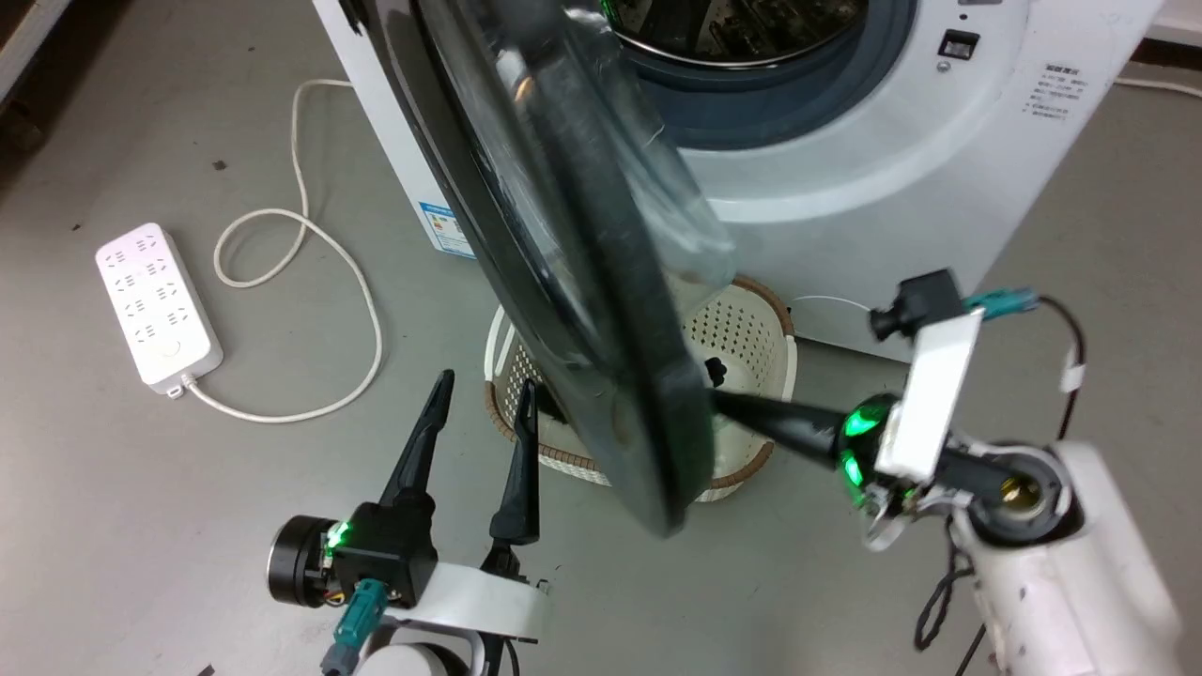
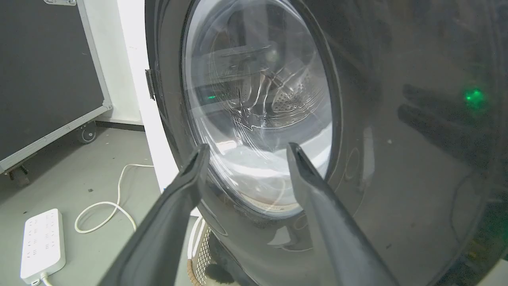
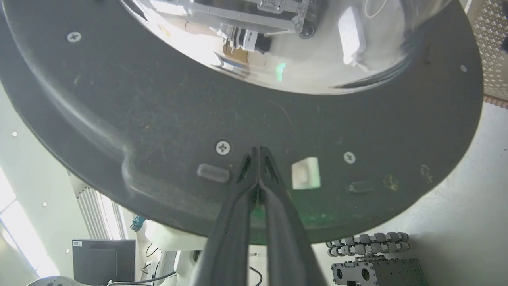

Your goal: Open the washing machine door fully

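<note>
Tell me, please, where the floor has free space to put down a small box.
Free: the floor between the power strip with its white cord and the left end effector. Crowded: before the washing machine, where the washing machine door, the cream basket and the right end effector come together.

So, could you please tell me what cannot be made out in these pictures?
Head view: the tips of the right tool are hidden behind the washing machine door.
Head view: the door covers much of the basket.
Head view: the drum is cut off by the top edge.
Head view: the label on the washing machine is too small to read.
</note>
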{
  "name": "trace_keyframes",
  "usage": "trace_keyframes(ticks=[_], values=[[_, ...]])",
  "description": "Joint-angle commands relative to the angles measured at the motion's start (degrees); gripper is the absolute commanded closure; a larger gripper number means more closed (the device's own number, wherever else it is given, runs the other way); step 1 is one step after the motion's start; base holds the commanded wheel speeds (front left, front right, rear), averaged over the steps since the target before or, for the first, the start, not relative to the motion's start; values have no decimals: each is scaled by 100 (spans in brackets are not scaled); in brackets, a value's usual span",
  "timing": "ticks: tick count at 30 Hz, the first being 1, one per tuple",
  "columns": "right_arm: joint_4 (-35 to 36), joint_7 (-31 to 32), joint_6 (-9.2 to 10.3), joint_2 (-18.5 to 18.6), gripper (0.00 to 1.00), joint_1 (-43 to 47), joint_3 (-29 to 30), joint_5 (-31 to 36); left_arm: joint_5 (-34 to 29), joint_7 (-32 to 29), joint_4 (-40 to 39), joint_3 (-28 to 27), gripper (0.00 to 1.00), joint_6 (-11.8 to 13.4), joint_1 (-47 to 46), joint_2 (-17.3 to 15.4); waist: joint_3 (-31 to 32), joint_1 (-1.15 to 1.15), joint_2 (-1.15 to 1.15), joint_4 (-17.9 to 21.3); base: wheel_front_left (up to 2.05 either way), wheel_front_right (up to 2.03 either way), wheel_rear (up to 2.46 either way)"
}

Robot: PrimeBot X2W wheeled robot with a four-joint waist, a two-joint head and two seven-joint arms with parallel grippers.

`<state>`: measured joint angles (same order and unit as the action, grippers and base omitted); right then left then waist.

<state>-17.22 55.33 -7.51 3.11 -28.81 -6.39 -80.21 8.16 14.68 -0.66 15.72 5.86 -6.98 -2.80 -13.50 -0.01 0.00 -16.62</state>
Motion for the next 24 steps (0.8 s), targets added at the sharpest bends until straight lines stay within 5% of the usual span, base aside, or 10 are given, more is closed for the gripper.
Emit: trace_keyframes(ticks=[1, 7, 8, 13, 24], values=[[75, -70, 2, -23, 100, 107, -61, 6, -52, 32, 13, 8, 0, -18, 64, -8, 18, 1, 0, -19, 0, 0, 0], [278, -415, 2, -23, 100, 346, -263, 2, -1, 32, 32, 37, 0, 6, 132, -8, 92, 1, 0, -53, 0, 0, 0], [363, -730, 2, -23, 0, 379, -84, 274, 66, 32, 15, -17, 0, 49, 135, -8, 155, 1, 0, -4, 0, 0, 0], [857, -1605, 2, 106, 0, 368, 355, 1037, 105, 32, 7, -112, 0, 62, 119, -8, 312, 1, 0, 179, 0, 0, 0], [1918, -5182, 2, 1724, 0, 789, -147, 4550, 140, 32, -20, -657, 0, -34, 221, -8, 714, 1, 0, 850, 0, 0, 0]])
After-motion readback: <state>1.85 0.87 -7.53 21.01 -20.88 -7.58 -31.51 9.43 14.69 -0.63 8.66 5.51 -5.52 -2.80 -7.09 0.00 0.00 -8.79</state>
